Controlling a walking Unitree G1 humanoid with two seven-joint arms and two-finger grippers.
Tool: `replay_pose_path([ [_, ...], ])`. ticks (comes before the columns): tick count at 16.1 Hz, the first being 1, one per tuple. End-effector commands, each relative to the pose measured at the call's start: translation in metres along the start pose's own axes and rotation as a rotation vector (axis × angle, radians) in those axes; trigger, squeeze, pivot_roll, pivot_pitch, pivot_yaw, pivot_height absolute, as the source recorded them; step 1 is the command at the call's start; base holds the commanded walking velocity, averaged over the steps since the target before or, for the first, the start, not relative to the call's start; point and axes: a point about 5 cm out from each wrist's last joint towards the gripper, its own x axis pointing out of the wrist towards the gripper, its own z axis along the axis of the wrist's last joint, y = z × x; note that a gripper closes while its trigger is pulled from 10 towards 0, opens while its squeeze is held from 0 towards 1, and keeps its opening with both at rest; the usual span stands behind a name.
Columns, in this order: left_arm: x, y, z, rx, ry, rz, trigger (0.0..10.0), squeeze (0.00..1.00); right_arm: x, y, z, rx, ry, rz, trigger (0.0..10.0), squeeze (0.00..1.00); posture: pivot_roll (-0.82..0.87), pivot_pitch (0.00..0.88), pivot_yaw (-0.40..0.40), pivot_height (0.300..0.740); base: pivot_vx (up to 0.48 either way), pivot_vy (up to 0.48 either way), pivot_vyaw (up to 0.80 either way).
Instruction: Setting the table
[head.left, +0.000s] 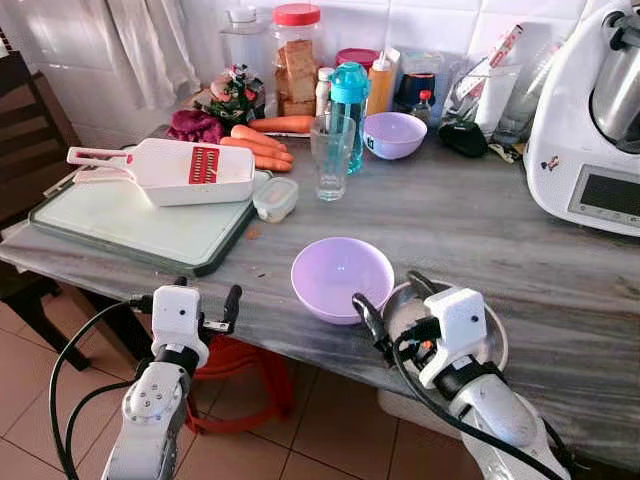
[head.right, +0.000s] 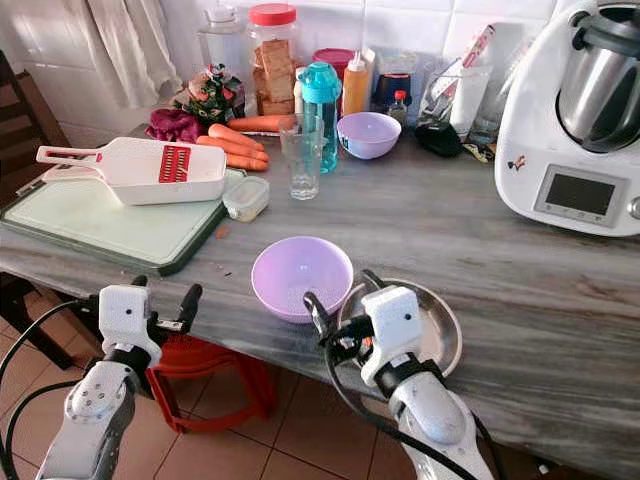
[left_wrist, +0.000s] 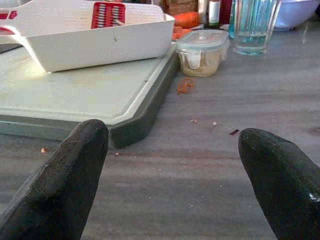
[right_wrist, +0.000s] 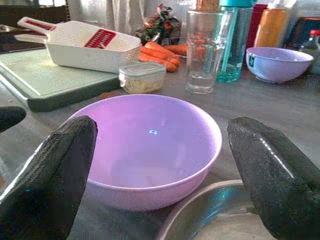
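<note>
A pale purple bowl (head.left: 342, 278) stands empty near the table's front edge. Just right of it lies a round steel plate (head.right: 442, 332). My right gripper (head.left: 393, 302) hovers open over the plate's left rim, fingers pointing at the bowl (right_wrist: 150, 145), with nothing between them. Left of the bowl, my left gripper (head.left: 207, 295) is open at the table edge, its fingers (left_wrist: 75, 165) aimed at bare tabletop before the cutting board (left_wrist: 75, 95). A second purple bowl (head.left: 394, 134), a clear glass (head.left: 331, 157) and a teal bottle (head.left: 349, 110) stand further back.
The green-rimmed cutting board (head.left: 140, 225) carries a white mandoline slicer (head.left: 180, 170). A small lidded container (head.left: 275, 198) and carrots (head.left: 262, 145) lie beside it. Jars and bottles line the back wall. A white kitchen machine (head.left: 590, 120) stands at the right. A red stool (head.right: 215, 375) sits under the table.
</note>
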Motion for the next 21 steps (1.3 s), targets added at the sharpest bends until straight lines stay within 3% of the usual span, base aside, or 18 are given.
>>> replay_pose_path([
  [1,-0.004,0.003,-0.002,-0.009,0.017,-0.007,10.0,0.0,0.001,-0.001,0.005,-0.014,-0.033,-0.007,10.0,0.0,0.1,0.0,0.015,0.74,0.0,0.0,0.0],
  [3,-0.02,0.004,-0.01,-0.047,0.052,-0.116,10.0,0.0,0.002,-0.016,0.018,-0.137,-0.102,-0.137,10.0,0.0,0.1,0.0,0.016,0.74,0.0,0.0,0.0],
  [6,-0.035,0.007,-0.018,-0.063,0.086,-0.231,10.0,0.0,0.004,-0.021,0.025,-0.124,-0.125,-0.168,10.0,0.0,0.1,0.0,0.023,0.74,0.0,0.0,0.0],
  [8,-0.037,0.003,-0.017,-0.091,0.092,-0.295,10.0,0.0,0.002,-0.029,0.027,-0.2,-0.123,-0.236,10.0,0.0,0.1,0.0,0.02,0.74,0.0,0.0,0.0],
  [11,-0.034,-0.014,-0.01,-0.146,0.078,-0.402,10.0,0.0,-0.009,-0.064,0.034,-0.35,-0.124,-0.503,10.0,0.0,0.09,0.0,0.021,0.74,0.0,0.0,0.0],
  [13,-0.029,-0.028,-0.005,-0.165,0.049,-0.465,10.0,0.0,-0.018,-0.075,0.026,-0.331,-0.071,-0.579,10.0,0.0,0.08,0.001,0.022,0.74,0.0,0.0,0.0],
  [21,-0.021,-0.051,0.01,-0.211,-0.003,-0.573,10.0,0.0,-0.031,-0.076,0.012,-0.315,-0.005,-0.66,10.0,0.0,0.05,0.003,0.033,0.74,0.0,0.0,0.0],
])
